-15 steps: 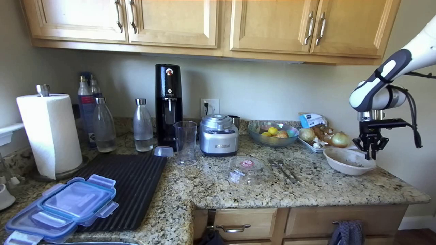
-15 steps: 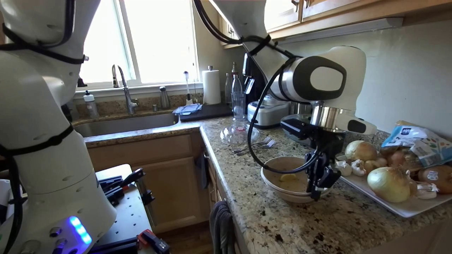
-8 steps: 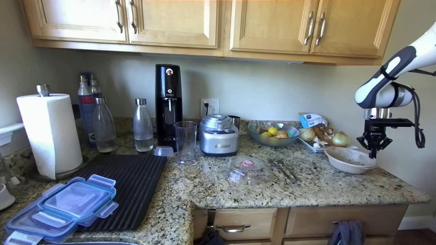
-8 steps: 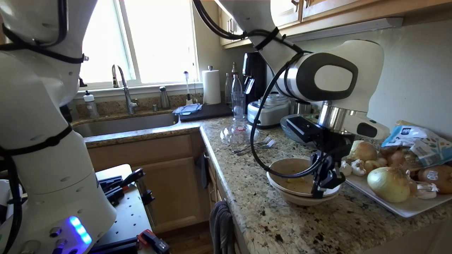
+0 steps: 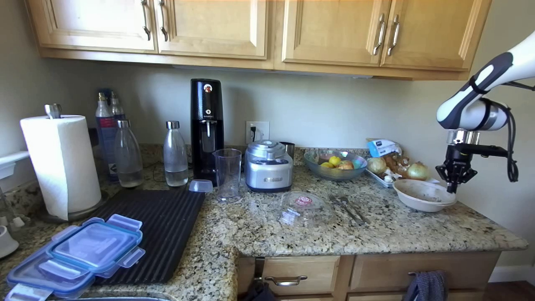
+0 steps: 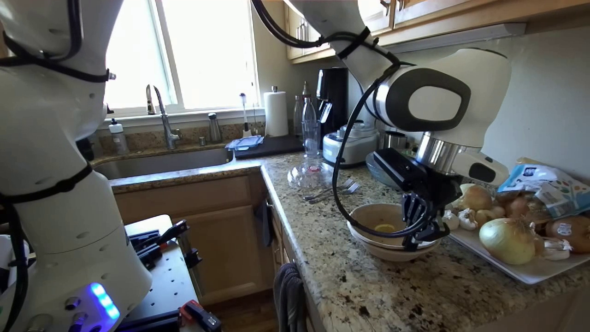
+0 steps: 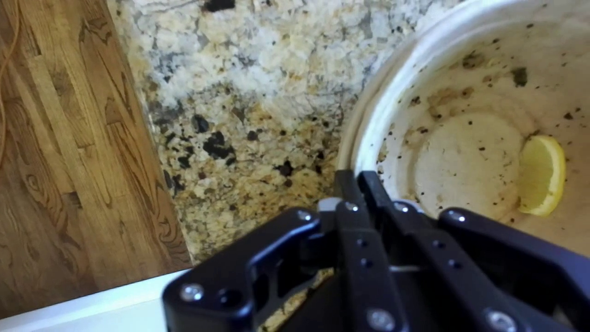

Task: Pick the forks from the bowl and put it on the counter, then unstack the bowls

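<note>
Counter [image 6: 336, 286]: room beside bowls [image 6: 389, 253], edge [image 6: 290, 226] near.

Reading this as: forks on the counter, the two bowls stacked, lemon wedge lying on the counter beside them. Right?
Not quite: the lemon wedge lies inside the upper bowl, not on the counter; the wrist view shows this. The rest is right: the forks are on the counter, and the two bowls are stacked.
</note>
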`<action>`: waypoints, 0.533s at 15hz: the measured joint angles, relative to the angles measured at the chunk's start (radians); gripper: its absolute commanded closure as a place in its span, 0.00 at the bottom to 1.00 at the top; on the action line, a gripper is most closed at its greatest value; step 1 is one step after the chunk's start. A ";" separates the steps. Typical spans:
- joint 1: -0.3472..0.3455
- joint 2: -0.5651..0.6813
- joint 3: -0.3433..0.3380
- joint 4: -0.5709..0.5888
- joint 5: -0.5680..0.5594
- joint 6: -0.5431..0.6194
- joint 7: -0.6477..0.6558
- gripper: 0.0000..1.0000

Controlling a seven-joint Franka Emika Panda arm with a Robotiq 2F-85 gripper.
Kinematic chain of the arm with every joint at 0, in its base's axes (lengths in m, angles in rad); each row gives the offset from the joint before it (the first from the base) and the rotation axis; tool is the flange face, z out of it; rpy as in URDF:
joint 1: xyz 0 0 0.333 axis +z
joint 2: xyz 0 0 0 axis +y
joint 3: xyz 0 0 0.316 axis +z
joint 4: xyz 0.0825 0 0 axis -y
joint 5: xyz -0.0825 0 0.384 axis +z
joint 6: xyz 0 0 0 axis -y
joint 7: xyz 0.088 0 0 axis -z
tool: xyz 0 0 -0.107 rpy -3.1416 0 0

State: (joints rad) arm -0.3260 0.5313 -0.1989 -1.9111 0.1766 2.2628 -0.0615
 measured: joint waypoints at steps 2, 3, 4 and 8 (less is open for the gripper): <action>-0.015 -0.002 0.017 0.000 0.024 -0.005 -0.061 0.93; -0.023 -0.003 0.025 0.000 0.035 -0.008 -0.093 0.93; -0.031 -0.003 0.033 0.000 0.045 -0.013 -0.125 0.93; -0.061 -0.004 0.054 0.005 0.084 -0.061 -0.248 0.94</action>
State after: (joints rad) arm -0.3873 0.5269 -0.1446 -1.9065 0.2607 2.2016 -0.3093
